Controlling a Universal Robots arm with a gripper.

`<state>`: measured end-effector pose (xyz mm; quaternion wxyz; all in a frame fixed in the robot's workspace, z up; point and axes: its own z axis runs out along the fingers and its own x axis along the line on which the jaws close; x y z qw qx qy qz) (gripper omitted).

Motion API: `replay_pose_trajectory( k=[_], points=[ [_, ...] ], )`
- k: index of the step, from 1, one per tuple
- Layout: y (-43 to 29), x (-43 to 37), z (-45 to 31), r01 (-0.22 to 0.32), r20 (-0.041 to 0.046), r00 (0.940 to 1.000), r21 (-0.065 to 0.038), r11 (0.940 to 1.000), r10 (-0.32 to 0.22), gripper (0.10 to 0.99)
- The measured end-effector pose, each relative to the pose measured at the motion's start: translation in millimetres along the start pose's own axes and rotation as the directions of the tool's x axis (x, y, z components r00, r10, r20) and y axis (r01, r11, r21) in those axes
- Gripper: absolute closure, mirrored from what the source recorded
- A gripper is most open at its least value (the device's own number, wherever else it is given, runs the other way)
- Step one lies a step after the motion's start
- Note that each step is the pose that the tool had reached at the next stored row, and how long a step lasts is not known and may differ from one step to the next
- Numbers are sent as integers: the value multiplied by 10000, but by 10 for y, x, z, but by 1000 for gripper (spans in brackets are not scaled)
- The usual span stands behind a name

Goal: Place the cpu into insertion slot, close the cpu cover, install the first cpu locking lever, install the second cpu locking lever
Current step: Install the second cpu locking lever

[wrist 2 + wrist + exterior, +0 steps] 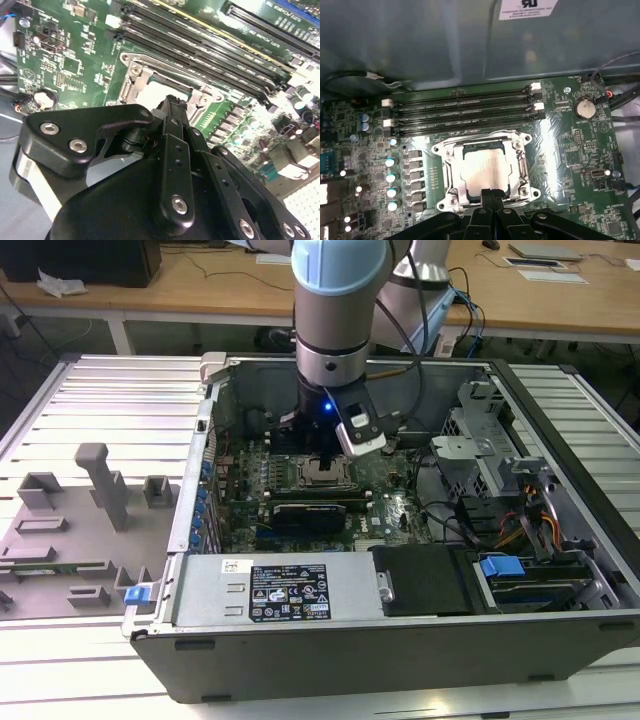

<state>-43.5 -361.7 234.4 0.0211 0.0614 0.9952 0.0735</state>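
The cpu point(485, 167) lies flat in its socket on the green motherboard, its pale top showing through the open centre of the cpu cover point(522, 162). That silvery frame lies down flat around the chip. My gripper point(491, 194) is shut, its two black fingers pressed together with nothing between them. The tips sit at the edge of the cover, just over the chip's rim. In the second wrist view the shut gripper point(172, 105) hides part of the cpu point(152, 92). In the exterior view the gripper point(323, 455) hangs straight down over the socket point(325, 473) inside the open computer case.
Empty memory slots point(460, 107) run along one side of the socket, and a coin battery point(583, 108) sits beyond them. A long black card point(310, 512), the power supply point(280, 590) and a drive cage point(480, 440) crowd the case. A grey fixture point(100, 480) stands at the exterior view's left.
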Motion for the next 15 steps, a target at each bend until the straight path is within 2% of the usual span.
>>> replay_pose_trajectory(
  k=[3,15],
  points=[
    [68,0,10,0,2,10000,31,10000,0,980],
    [70,0,4,0,3,10000,31,10000,0,980]
  ],
)
